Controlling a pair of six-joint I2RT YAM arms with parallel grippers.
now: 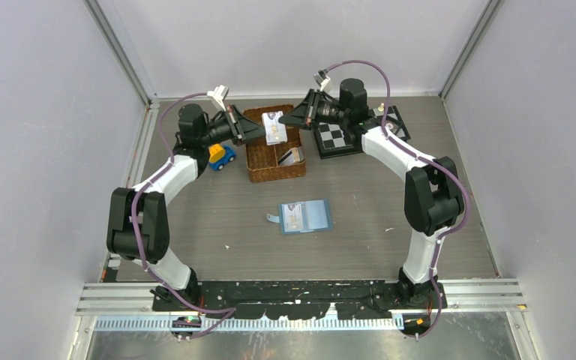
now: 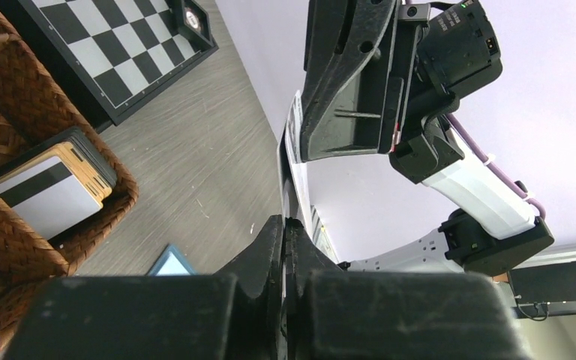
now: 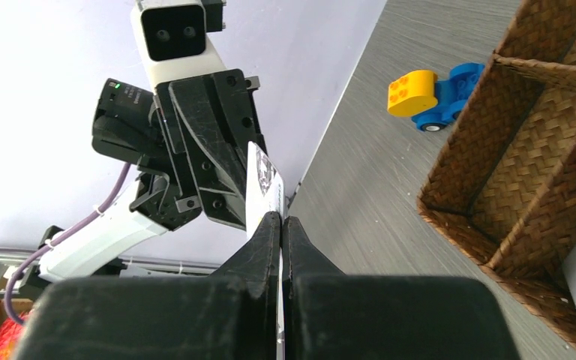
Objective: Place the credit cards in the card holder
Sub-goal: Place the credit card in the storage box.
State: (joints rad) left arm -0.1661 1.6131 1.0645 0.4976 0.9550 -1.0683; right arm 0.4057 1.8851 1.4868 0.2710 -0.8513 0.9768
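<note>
So both grippers are pinching the same white card (image 1: 273, 127) in mid-air, right above the wicker basket (image 1: 252, 166). The left gripper (image 1: 262, 131) has its fingers closed down to a thin slit on the card's left edge. The right gripper (image 1: 292, 118) is clamped just as tight on the far right side. Both wrist cams see the card edge-on, sticking straight out from between the fingertips.

From the top cam the printed face is tilted upward. Its long axis runs roughly near-to-far, so the short ends point toward the back wall and toward the arm bases.

The basket is divided into compartments. The near right one holds a stack of cards (image 2: 49, 196); the top card is pale with a black stripe and there's an orange one under it. The other compartments seen from the right wrist show only bare weave.

The card holder (image 1: 316, 215) lies open and flat on the table, well apart from the basket on the near side, with its tab to the left. There's one pale card (image 1: 292, 216) on its left half.

Other stuff: a blue and yellow toy car (image 1: 221, 156) just left of the basket, and a chessboard (image 1: 345, 136) to its right.
</note>
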